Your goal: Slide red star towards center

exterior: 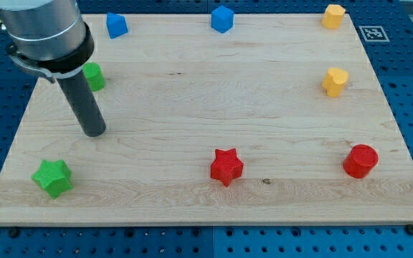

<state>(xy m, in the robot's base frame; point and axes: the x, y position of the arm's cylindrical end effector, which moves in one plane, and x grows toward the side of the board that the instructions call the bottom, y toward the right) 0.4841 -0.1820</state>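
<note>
Near the view's bottom, about the middle of the wooden board [192, 107], the red star [226, 166] is lying, well apart from my tip [94, 132], which is standing to the star's upper left and touching no block. The green star [53, 178] is sitting below my tip. The blocks are looking smooth, the board pale and grained.

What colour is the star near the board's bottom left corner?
Green: the star shows clearly in the camera view, below my tip.
</note>
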